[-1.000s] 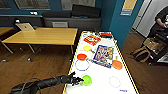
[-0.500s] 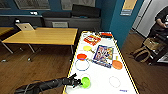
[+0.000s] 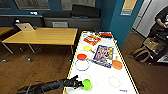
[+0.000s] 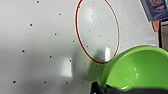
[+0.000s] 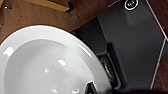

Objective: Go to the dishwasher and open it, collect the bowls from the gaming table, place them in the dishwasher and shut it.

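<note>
The room is bounded by a dark teal wall (image 3: 113,22), with a brown wooden floor (image 3: 47,67) seen below. A long wooden table (image 3: 43,36) is seen to the left, with an open laptop (image 3: 25,26) at its far end. To the right of it, the gaming table (image 3: 100,76) is seen stretching away from the camera, its white top edged in yellow and marked with printed rings. A colourful box (image 3: 103,55), a smaller red box (image 3: 92,39), a yellow disc (image 3: 87,48), an orange bowl (image 3: 81,56) and an orange paddle (image 3: 117,64) are spread over its far half.

The left arm (image 3: 42,86) is brought in low from the near left, stretched nearly level along the table's near edge. The left gripper (image 3: 79,83) is clamped on the rim of a green bowl (image 3: 86,84), which is seen at the near end of the gaming table; whether it rests on the top or is raised cannot be told. In the left wrist view the green bowl (image 4: 136,68) is cut off at the edge, beside a red ring (image 4: 97,31) printed on the dotted white top.

In the right wrist view a white bowl (image 5: 47,65) is shown close, above the wooden floor and beside the robot's dark base (image 5: 135,40). The right gripper's fingers are hard to make out, so their state cannot be told.

A person (image 3: 160,22), partly cut off, is seen at the far right.
</note>
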Controlling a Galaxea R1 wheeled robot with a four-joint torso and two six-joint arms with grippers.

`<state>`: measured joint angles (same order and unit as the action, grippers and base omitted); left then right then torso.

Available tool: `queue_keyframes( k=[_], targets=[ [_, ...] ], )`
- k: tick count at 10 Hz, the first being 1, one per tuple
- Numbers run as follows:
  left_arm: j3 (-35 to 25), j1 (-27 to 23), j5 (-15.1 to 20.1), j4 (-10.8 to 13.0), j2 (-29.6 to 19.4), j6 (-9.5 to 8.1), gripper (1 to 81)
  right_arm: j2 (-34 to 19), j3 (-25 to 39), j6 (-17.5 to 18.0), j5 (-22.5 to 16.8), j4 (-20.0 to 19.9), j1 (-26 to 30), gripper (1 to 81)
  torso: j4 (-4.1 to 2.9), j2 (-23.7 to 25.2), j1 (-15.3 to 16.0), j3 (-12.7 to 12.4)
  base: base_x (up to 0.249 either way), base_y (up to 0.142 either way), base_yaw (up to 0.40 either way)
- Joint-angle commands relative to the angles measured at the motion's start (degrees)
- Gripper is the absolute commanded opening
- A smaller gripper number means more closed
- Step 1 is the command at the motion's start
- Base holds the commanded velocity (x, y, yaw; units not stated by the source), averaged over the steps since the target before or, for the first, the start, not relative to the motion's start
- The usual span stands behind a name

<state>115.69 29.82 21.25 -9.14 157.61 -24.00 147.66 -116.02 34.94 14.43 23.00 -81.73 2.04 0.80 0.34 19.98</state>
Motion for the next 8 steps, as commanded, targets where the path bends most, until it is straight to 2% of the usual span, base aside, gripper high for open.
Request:
queue_keyframes(
  k=[1, 4, 8],
  targets=[
    [-10.7, -11.2, 3.5, 0.3, -4.2, 0.10, 1.0, -1.6, 1.2, -0.2, -2.0, 1.8, 1.0, 1.0, 0.00, 0.0, 0.0, 0.0, 0.000, 0.000, 0.000],
    [-23.0, -12.6, 3.4, 0.5, -12.4, 0.10, 1.0, -1.6, 1.3, -0.2, -2.0, 1.9, 0.7, 1.0, 0.00, 0.0, 0.0, 0.0, 0.000, 0.000, 0.000],
    [-34.6, -11.4, 2.9, 0.7, -24.2, 0.18, 1.0, -1.8, 1.5, -0.3, -2.0, 1.9, 0.6, 1.0, 0.00, 0.0, 0.0, 0.0, 0.000, 0.000, 0.000]
  ],
)
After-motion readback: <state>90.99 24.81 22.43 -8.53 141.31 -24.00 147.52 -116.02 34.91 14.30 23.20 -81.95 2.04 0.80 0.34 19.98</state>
